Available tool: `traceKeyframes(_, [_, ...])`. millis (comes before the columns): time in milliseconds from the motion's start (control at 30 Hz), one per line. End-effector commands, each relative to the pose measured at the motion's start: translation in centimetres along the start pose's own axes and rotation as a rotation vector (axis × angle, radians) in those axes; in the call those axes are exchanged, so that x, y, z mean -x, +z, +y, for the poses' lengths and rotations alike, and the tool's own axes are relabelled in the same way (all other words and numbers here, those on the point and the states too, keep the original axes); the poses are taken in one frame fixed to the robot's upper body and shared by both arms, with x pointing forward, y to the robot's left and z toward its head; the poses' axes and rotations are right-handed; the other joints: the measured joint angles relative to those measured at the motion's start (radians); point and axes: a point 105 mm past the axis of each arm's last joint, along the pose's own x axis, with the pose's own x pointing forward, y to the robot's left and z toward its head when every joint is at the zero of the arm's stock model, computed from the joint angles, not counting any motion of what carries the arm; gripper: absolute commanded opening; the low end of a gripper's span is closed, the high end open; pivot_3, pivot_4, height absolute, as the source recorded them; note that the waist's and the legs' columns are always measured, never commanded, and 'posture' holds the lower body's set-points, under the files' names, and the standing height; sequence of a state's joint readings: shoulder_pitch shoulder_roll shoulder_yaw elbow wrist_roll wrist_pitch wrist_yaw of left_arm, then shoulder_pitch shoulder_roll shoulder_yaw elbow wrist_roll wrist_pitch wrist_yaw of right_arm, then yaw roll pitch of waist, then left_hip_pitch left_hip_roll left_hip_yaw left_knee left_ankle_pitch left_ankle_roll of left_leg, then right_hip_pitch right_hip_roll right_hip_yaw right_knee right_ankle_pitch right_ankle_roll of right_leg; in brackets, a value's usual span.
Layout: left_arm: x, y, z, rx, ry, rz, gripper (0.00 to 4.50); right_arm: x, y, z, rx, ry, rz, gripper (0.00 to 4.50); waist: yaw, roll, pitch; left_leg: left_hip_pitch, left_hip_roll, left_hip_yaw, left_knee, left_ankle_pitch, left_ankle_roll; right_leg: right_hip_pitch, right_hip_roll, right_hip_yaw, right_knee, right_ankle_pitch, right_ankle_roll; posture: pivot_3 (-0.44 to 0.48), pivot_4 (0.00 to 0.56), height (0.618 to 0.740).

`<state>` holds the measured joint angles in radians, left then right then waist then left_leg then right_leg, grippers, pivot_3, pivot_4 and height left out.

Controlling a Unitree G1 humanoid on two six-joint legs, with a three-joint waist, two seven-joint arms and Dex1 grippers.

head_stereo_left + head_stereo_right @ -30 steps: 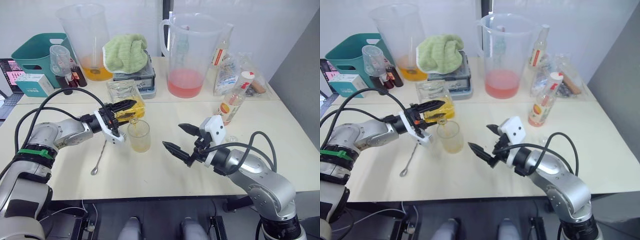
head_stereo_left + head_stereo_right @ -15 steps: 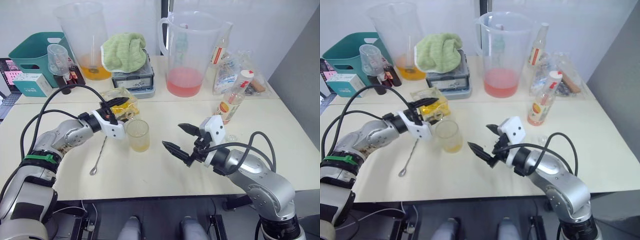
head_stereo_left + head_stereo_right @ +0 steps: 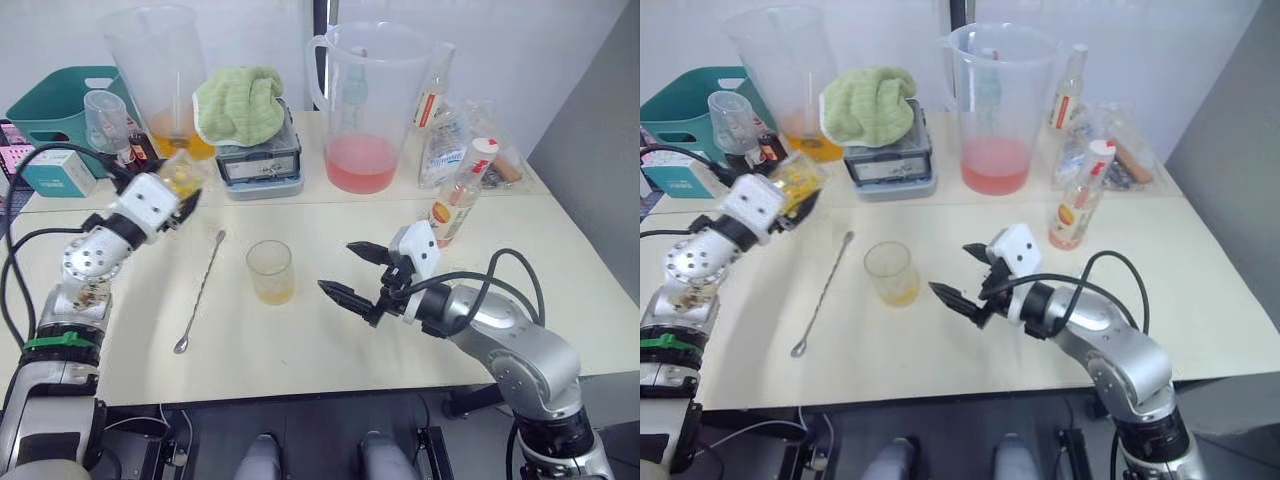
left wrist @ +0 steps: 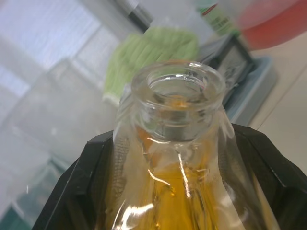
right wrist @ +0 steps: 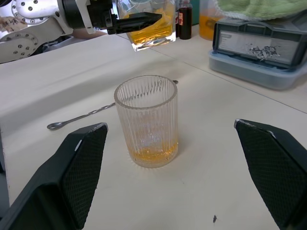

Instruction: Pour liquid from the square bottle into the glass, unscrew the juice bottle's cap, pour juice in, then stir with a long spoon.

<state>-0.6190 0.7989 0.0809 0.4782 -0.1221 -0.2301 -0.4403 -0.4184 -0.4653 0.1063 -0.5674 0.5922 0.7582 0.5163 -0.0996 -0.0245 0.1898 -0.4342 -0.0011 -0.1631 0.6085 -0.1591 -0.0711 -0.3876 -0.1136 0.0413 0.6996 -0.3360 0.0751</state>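
— Since a second ago the left gripper [image 3: 178, 196] has swung away from the small ribbed clear glass tumbler [image 3: 270, 271], carrying the squat angular clear glass decanter with yellow-orange liquid [image 3: 178, 176] back toward the far left; before, it hung tipped right over the rim.

— And now?

— The decanter is pinched between the left fingers, lifted off the pale table [image 3: 300, 340], open neck uncorked. The tumbler stands well to the inner side of that gripper, a shallow layer of yellow liquid in its bottom. So the first pour looks done, by my judgement.

— The right arm?

— The right gripper [image 3: 348, 272] hovers just beside the tumbler with its fingers spread wide, holding nothing. Beyond it, near the table's far side, stands the slim clear plastic juice bottle with pinkish-orange liquid and a red, orange and white label [image 3: 459, 194], its small white cap with red marking [image 3: 484, 147] on.

— The thin long silver bar spoon [image 3: 201, 291]?

— Flat on the table between the left gripper and the tumbler, touching neither.

— Advice for setting the decanter down?

— Level it first, lower it slowly well clear of the spoon and the clutter behind, and release only once its base sits flat.
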Motion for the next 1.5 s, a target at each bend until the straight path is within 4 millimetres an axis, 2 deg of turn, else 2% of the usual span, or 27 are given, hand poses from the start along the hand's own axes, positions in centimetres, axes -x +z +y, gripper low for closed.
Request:
traceKeyframes(33, [1.5,1.2,3.7,0.255,0.153,0.020,2.83,-0.2,1.4,0.2,0.052,0.065,-0.042,4.50,-0.001,0.000,0.000,0.000,0.000,0.000,0.000,0.000,0.000,0.000,0.000,0.000,0.000,0.000,0.000,0.000,0.150,0.740])
traceKeyframes(133, [2.6,0.2,4.1,0.448,0.217,0.102,2.83,-0.4,1.4,0.2,0.057,0.092,-0.037,4.50,0.001,-0.001,-0.001,0.000,0.000,-0.001,0.000,0.000,0.000,0.000,0.000,0.000,0.000,0.000,0.000,0.000,0.150,0.740])
traceKeyframes(267, [3.3,-0.5,3.8,0.603,0.261,0.159,2.83,-0.5,1.3,0.3,0.055,0.109,-0.036,4.50,0.005,-0.003,-0.001,0.000,0.000,-0.002,0.001,0.000,0.000,0.001,0.000,-0.001,0.000,0.000,0.000,0.000,0.150,0.740])
traceKeyframes(433, [4.0,-1.6,2.5,0.619,0.258,0.210,2.83,-0.6,1.2,0.5,0.048,0.117,-0.034,4.50,0.004,-0.004,-0.002,0.000,0.000,-0.001,0.001,0.001,-0.001,0.001,0.000,0.000,0.000,0.000,0.000,0.000,0.150,0.740])
traceKeyframes(567, [4.4,-4.1,0.7,0.672,0.265,0.292,2.83,-0.4,1.2,0.5,0.042,0.110,-0.034,4.50,0.005,-0.004,-0.002,0.001,0.000,-0.001,0.001,0.001,-0.001,0.001,0.000,0.000,0.000,0.000,0.000,0.000,0.150,0.740])
traceKeyframes(800, [5.1,-5.8,0.0,0.659,0.271,0.353,2.83,-0.3,1.3,0.3,0.044,0.097,-0.034,4.50,0.005,-0.004,-0.004,0.005,0.000,0.001,0.000,0.000,-0.001,0.002,0.000,0.001,0.000,0.000,0.000,0.000,0.150,0.740])
traceKeyframes(933, [5.0,-5.4,0.1,0.662,0.264,0.323,2.83,-0.2,1.5,0.4,0.046,0.098,-0.040,4.50,0.005,-0.004,-0.004,0.006,0.001,0.002,-0.001,0.000,-0.001,0.002,0.000,0.001,0.000,0.000,0.000,0.000,0.150,0.740])
traceKeyframes(1000, [5.1,-5.2,0.3,0.667,0.273,0.305,3.85,-0.2,1.5,0.4,0.051,0.101,-0.042,4.50,0.005,-0.004,-0.004,0.007,0.001,0.002,-0.001,0.000,-0.001,0.002,0.000,0.001,0.000,0.000,0.000,0.000,0.150,0.740])
traceKeyframes(1033, [5.1,-5.1,0.5,0.667,0.276,0.298,3.96,-0.2,1.6,0.4,0.053,0.101,-0.042,4.50,0.005,-0.004,-0.004,0.007,0.001,0.002,-0.001,0.000,-0.001,0.002,0.000,0.001,0.000,0.000,0.000,0.000,0.150,0.740])
traceKeyframes(1067, [5.1,-4.8,0.6,0.674,0.278,0.283,4.38,-0.2,1.6,0.4,0.055,0.102,-0.042,4.50,0.005,-0.004,-0.004,0.007,0.001,0.002,-0.001,0.000,0.000,0.002,0.000,0.001,0.000,0.000,0.000,0.000,0.150,0.740])
traceKeyframes(1300, [5.1,-3.7,1.0,0.687,0.270,0.223,4.45,-0.2,1.7,0.4,0.062,0.103,-0.042,4.50,0.008,-0.004,-0.004,0.006,0.000,0.002,0.000,0.000,-0.001,0.003,0.000,0.001,0.000,0.000,0.000,0.000,0.150,0.740])
traceKeyframes(1500, [6.0,-1.4,1.4,0.708,0.252,0.131,4.45,0.0,1.6,0.3,0.060,0.096,-0.036,4.50,0.008,-0.004,-0.004,0.006,0.001,0.002,0.000,0.000,-0.001,0.003,0.000,0.002,0.000,0.000,0.000,0.000,0.150,0.740])
